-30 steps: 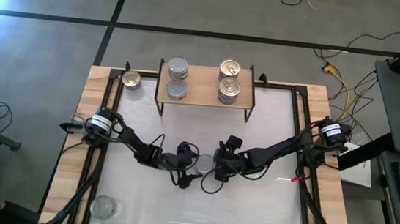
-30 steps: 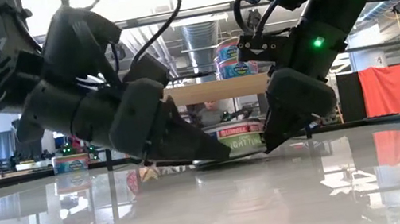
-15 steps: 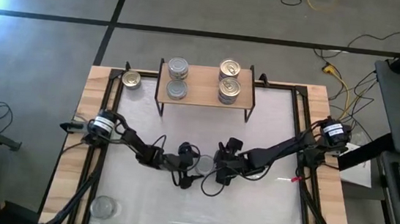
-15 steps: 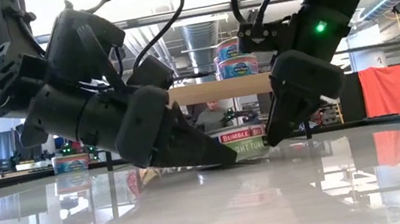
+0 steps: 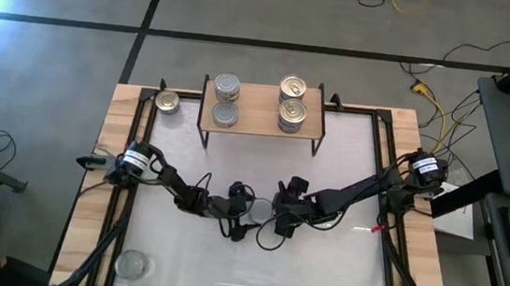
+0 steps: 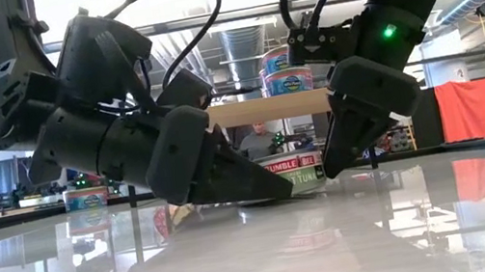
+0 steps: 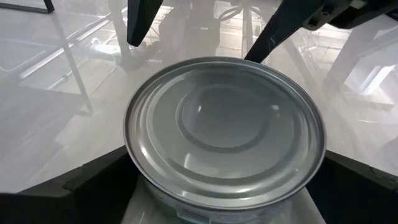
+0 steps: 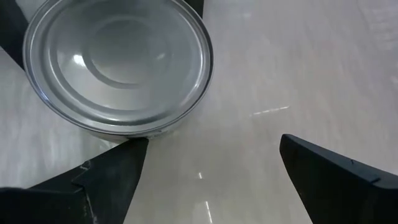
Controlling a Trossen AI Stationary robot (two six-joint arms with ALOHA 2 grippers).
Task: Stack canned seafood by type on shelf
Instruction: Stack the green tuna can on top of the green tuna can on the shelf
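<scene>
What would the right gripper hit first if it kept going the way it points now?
Most likely the silver-topped tuna can on the table: the right gripper is open, one finger by the can's rim. Just beyond, the left gripper straddles the same can, though depth is uncertain.

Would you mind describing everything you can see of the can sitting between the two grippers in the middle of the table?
The can is a short round metal tin with a silver-grey top stamped with concentric rings. Its side label, seen in the low view, partly reads "BUMBLE BE" and "TUNA". It stands upright on the glossy white table, in front of the shelf. The left gripper straddles it, a dark finger close on either side. The right gripper is open beside it, one finger near its rim; contact is unclear.
</scene>
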